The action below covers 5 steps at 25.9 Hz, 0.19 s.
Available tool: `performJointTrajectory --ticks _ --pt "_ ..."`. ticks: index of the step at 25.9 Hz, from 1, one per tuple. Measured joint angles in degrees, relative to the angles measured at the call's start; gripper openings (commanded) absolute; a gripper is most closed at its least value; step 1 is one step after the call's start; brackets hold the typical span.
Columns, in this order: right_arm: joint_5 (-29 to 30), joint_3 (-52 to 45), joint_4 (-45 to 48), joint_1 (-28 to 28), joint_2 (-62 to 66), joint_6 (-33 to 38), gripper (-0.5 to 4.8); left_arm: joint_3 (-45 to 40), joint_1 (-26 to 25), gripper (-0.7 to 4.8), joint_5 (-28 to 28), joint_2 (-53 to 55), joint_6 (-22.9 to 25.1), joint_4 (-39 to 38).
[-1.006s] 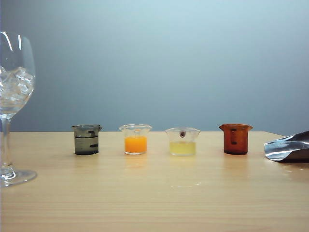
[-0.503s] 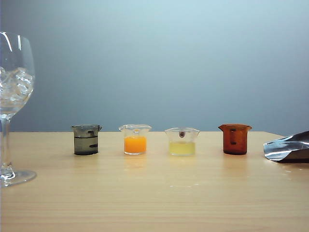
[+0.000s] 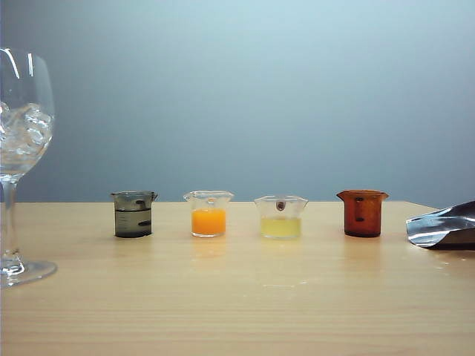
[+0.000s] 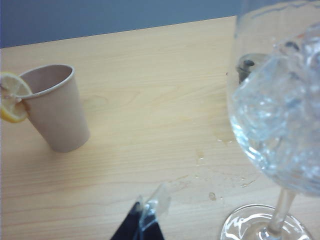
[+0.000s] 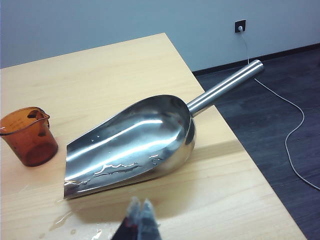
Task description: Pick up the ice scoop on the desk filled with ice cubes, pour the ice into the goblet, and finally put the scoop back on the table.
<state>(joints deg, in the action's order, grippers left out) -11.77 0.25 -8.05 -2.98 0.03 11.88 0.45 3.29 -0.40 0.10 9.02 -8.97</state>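
Your right gripper (image 5: 140, 212), jaws closed and empty, sits just beside the emptied ice scoop (image 5: 135, 145) lying on the table (image 5: 100, 75), handle angled away past the edge. Your left gripper (image 4: 150, 215), jaws together, is near the goblet (image 4: 280, 125) holding the ice cubes (image 4: 280, 110).

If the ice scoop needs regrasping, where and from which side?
Grip the ice scoop by its rod handle, which overhangs the table edge with open air around it. Probably come from above, jaws across the rod; the trough is wide, wet and slick.
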Motion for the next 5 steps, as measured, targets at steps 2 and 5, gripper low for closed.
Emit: performJointTrajectory --ticks 2,5 --pt "1.2 0.0 0.0 0.0 0.0 0.0 0.0 0.0 0.0 -0.03 0.0 0.0 0.0 0.0" --pt "4.1 0.0 0.0 0.0 0.0 0.0 0.0 0.0 0.0 -0.03 0.0 0.0 0.0 0.0"
